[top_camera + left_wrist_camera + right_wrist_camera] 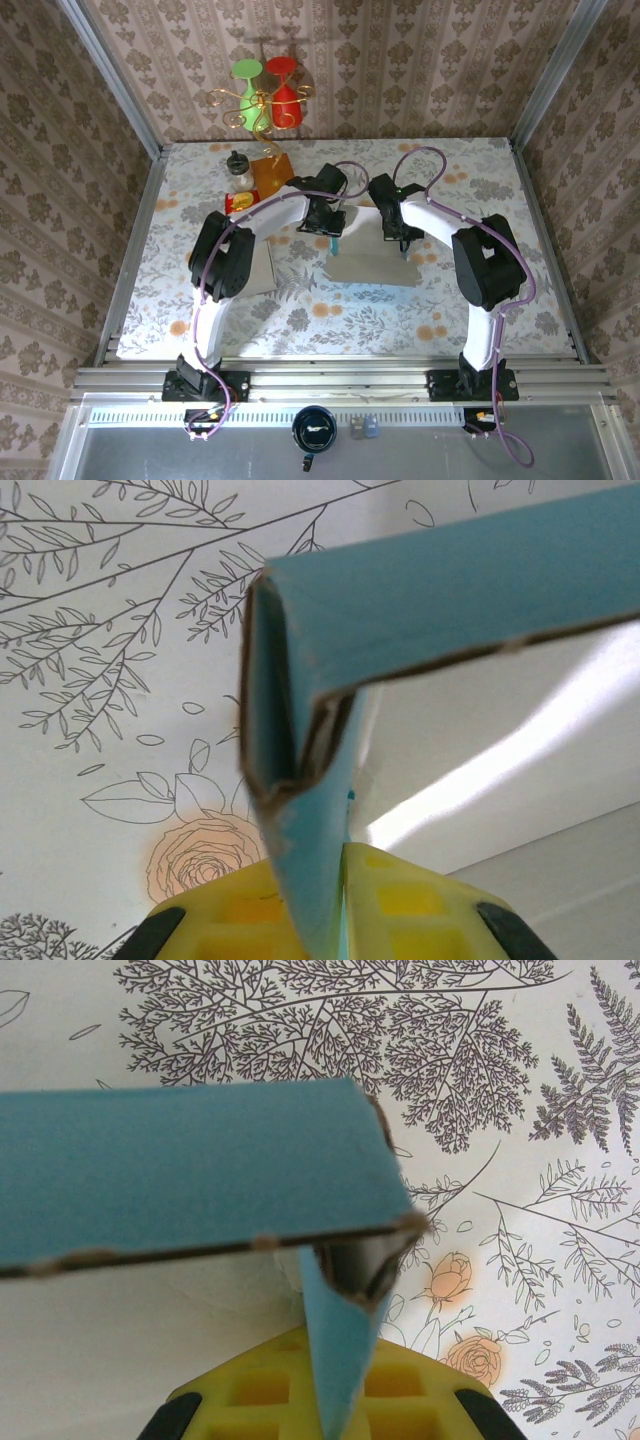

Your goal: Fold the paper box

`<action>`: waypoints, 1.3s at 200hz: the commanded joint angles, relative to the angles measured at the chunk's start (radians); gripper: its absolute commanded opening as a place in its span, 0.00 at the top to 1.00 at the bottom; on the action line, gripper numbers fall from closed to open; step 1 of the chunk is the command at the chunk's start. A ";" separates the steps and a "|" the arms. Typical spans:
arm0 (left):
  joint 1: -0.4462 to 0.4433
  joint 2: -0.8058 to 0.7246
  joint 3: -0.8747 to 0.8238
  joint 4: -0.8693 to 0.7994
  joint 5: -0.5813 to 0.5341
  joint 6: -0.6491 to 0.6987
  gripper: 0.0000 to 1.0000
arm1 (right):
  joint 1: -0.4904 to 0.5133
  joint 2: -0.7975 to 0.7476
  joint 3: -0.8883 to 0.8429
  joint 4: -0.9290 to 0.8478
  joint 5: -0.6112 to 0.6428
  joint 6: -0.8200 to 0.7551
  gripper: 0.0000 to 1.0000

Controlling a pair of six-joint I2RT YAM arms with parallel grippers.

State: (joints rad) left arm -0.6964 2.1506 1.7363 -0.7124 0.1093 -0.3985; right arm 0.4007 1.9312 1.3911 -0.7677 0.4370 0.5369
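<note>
Inspecting the box point(372, 264), we find its long axis lying between left gripper point(318, 875) and right gripper point(335, 1380), each clamping an end flap.

Overhead; both wrists close on box point(372, 265)

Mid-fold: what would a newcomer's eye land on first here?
The left gripper and right gripper are at opposite sides, each pinching a blue flap of the paper box. A red glass and green glass hang on a gold stand at the far edge of the table.
</note>
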 commanded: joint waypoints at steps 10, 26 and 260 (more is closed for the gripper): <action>-0.033 0.030 0.050 -0.081 -0.140 0.016 0.85 | 0.008 -0.011 -0.011 -0.052 0.022 0.032 1.00; -0.044 0.037 0.058 -0.112 -0.204 -0.001 0.83 | 0.008 0.003 -0.003 -0.065 0.022 0.043 1.00; -0.110 0.110 0.121 -0.216 -0.454 -0.176 0.93 | 0.004 0.079 0.024 -0.070 -0.074 0.085 1.00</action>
State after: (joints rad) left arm -0.8009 2.2284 1.8587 -0.8452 -0.2451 -0.5552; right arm 0.3958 1.9556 1.4235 -0.8116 0.3683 0.6037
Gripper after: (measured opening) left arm 0.127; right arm 0.079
